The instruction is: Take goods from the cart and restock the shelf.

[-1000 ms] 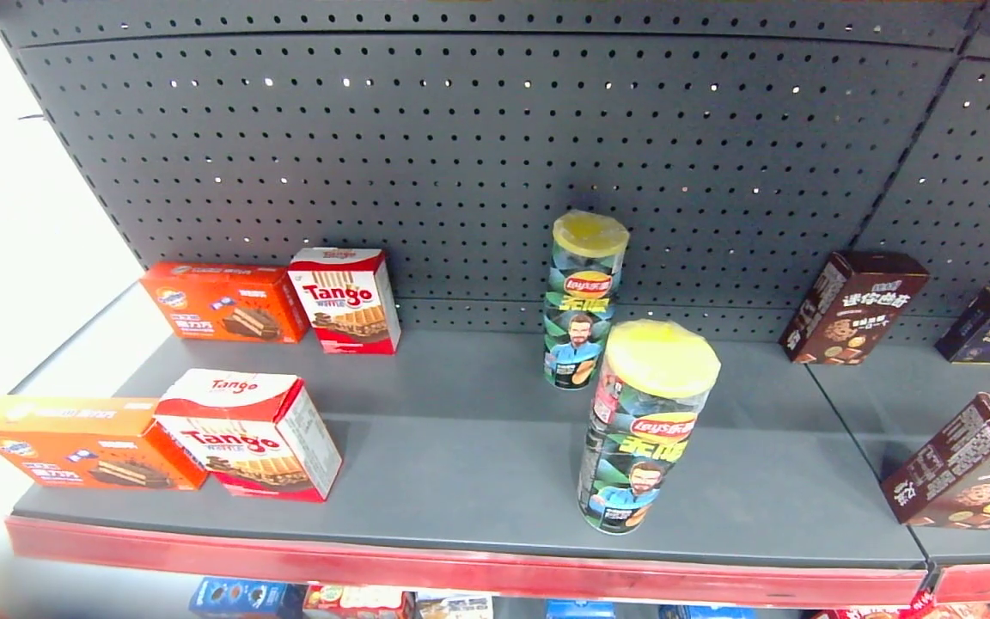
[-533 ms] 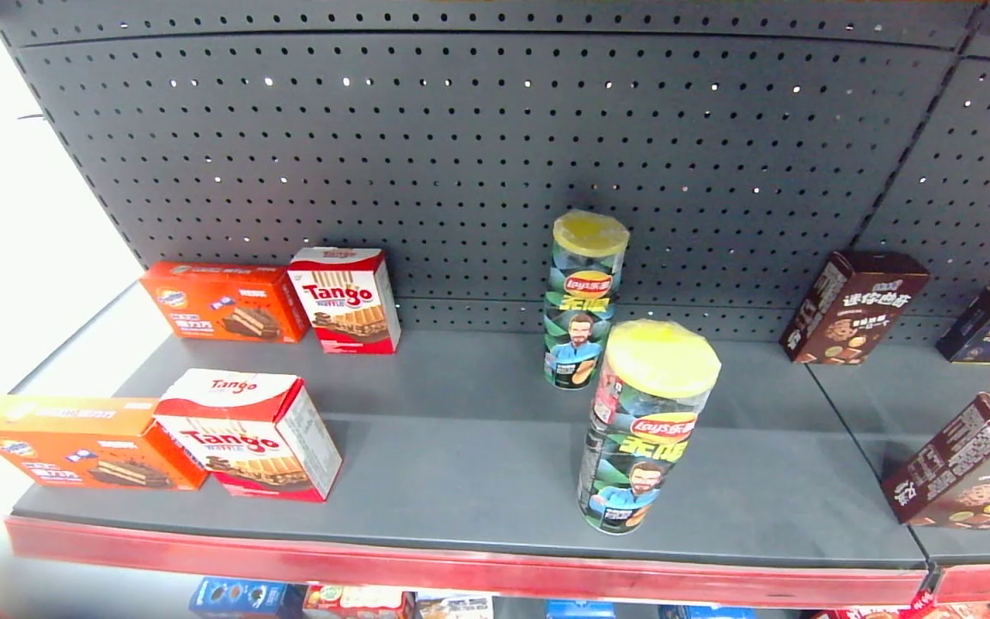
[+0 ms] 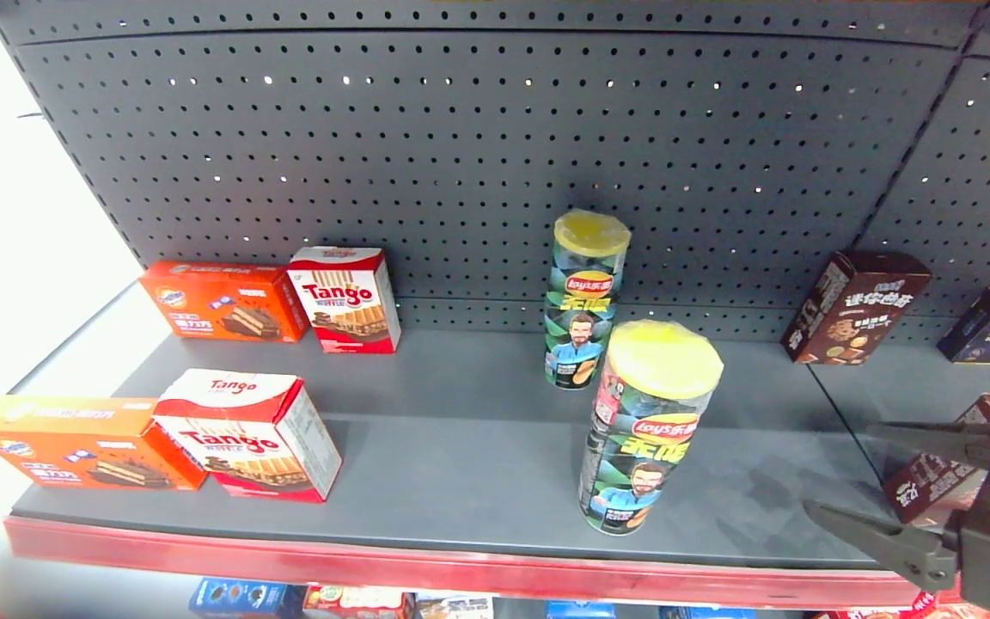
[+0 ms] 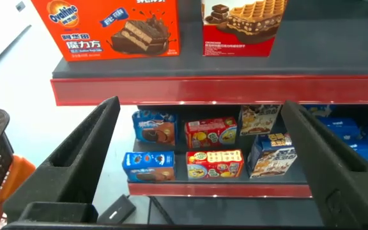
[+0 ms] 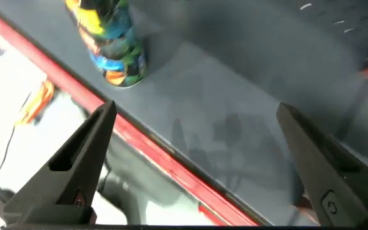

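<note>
Shelf of dark grey metal (image 3: pixel 461 447), edged with a red front lip, carries the goods. Two tall cylindrical crisp cans with yellow lids stand upright near its middle: the front crisp can (image 3: pixel 645 430) close to the front edge, the back crisp can (image 3: pixel 583 301) near the rear pegboard wall. Toward the left end sit two red-and-white wafer boxes, one near the front edge (image 3: pixel 250 434) and one at the back (image 3: pixel 346 299). Each has an orange cake box touching its left side (image 3: pixel 82 443) (image 3: pixel 224 301). A dark brown biscuit box (image 3: pixel 856 308) leans at the back right corner.

The right gripper (image 3: pixel 839 468) hangs over the front edge near the right end, to the right of the front crisp can — its jaws are spread wide with nothing between them. The left gripper (image 4: pixel 200 105) sits below the red lip, likewise released and empty, facing a lower shelf of small snack boxes (image 4: pixel 213 150).
</note>
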